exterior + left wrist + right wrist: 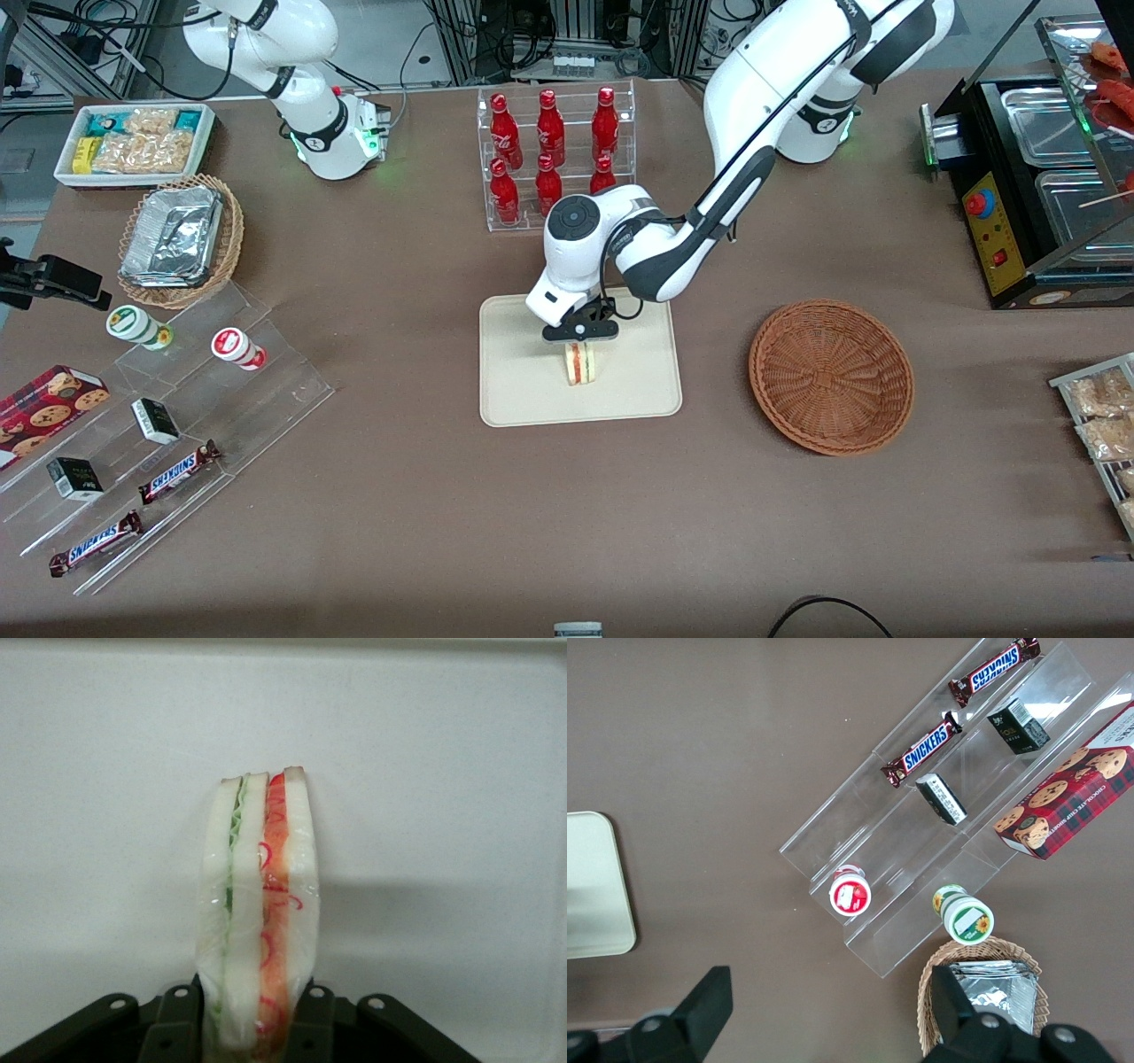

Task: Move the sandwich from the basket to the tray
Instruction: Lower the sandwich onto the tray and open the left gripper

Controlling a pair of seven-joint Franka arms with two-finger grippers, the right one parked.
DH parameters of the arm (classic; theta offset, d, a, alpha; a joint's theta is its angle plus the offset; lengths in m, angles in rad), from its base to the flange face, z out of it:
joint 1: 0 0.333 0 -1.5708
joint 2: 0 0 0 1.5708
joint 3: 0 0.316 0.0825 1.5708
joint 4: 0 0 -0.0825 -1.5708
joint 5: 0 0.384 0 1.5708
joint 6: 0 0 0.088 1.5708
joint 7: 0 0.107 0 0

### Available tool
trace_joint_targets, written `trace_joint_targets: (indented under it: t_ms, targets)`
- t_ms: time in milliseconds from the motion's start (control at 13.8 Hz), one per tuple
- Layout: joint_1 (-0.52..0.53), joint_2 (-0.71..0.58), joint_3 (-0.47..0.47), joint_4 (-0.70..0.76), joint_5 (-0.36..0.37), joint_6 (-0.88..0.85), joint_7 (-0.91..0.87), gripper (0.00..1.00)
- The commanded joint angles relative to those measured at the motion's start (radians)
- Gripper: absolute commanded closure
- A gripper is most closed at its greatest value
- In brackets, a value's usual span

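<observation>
Sandwich (257,921): glossy clear film over soft white bread, standing on the tray between the matt black plastic gripper's opening fingers. Tray: smooth matt cream plastic. Basket (831,377) beside tray: rough reddish-brown woven wicker. Table (425,496): matt brown cloth.

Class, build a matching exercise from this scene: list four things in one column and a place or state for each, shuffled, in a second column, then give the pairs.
1. triangular white-bread sandwich
2. round reddish-brown wicker basket
3. flat cream-beige tray
4. left arm's gripper

A. holds nothing
B. stands on edge on the tray
C. opening around the sandwich, above the tray
D. lies beside the basket, toward the parked arm's end

Pairs: 1-B, 2-A, 3-D, 4-C
</observation>
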Motion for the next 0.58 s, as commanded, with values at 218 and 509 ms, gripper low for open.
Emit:
trace_joint_targets:
  t_ms: [218,509]
  targets:
    - [-0.009,-0.111,0.007,0.031,0.01,-0.091,-0.039,0.0]
    - [0.03,-0.242,0.02,0.117,-0.096,-0.313,-0.022,0.0]
